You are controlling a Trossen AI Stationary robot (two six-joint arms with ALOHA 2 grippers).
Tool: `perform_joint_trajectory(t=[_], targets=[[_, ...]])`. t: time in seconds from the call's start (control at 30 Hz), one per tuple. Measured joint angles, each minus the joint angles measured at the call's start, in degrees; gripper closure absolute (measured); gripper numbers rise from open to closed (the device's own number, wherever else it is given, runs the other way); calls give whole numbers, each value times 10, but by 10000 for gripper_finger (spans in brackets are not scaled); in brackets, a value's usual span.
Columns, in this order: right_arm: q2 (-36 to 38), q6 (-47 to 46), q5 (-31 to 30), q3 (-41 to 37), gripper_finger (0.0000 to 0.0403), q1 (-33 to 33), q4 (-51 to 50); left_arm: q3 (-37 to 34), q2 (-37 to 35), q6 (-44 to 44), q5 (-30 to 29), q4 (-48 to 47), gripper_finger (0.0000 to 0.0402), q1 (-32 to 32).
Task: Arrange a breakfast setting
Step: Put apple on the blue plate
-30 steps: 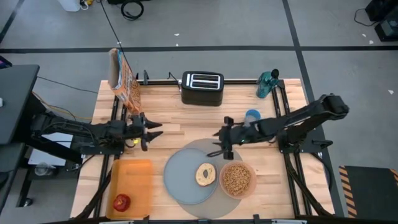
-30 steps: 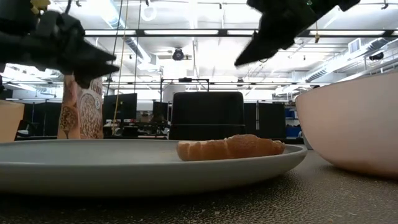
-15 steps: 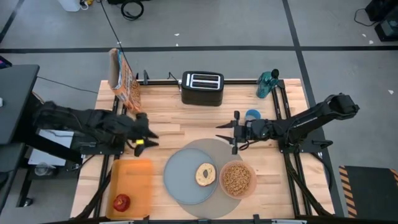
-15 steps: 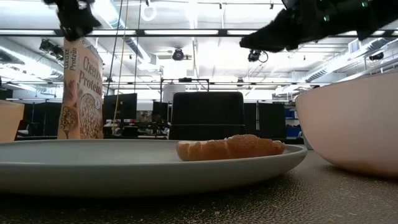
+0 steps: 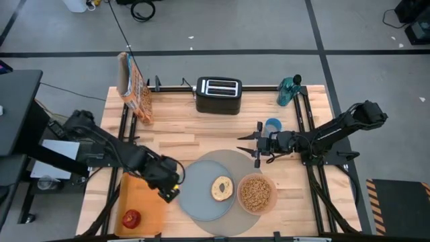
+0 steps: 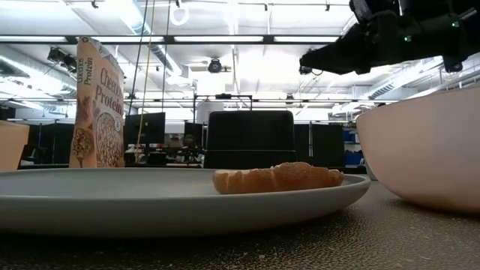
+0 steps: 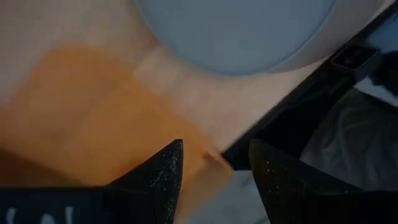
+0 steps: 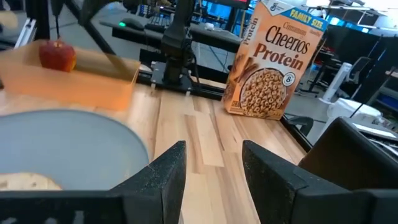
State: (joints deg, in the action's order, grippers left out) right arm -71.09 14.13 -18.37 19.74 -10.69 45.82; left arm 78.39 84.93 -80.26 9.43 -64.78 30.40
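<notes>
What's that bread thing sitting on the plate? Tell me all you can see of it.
It is a bagel, round, pale tan with a small hole near its middle. It lies flat on the smaller grey plate, toward the side nearest the translucent pink bowl of cereal, without touching the bowl. From table height it looks low and golden-crusted. Neither gripper touches it.

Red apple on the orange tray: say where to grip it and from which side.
Grip the red apple across its round middle, coming straight down: it lies alone in the orange tray, whose low walls hinder a sideways approach. The left gripper, fingers open, hovers nearest.
</notes>
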Motion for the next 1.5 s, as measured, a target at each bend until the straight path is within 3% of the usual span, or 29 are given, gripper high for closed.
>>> perform_joint_trajectory(t=[0.27, 0.43, 0.7, 0.9, 1.23, 1.5], targets=[[0, 63, -2, -8, 239, 2, 32, 11, 61, -173, 137, -36, 210, 48], [0, 70, 45, -8, 239, 18, 35, 11, 76, -257, 195, -39, 210, 77], [0, 66, 79, -14, 239, 38, 44, -19, 85, -326, 209, -19, 210, 127], [0, 64, 80, -18, 239, 38, 52, -40, 84, -319, 211, -6, 210, 154], [0, 55, 82, -18, 239, 38, 51, -101, 84, -183, 208, 30, 210, 178], [0, 53, 111, -18, 239, 38, 48, -132, 84, -146, 234, 80, 211, 184]])
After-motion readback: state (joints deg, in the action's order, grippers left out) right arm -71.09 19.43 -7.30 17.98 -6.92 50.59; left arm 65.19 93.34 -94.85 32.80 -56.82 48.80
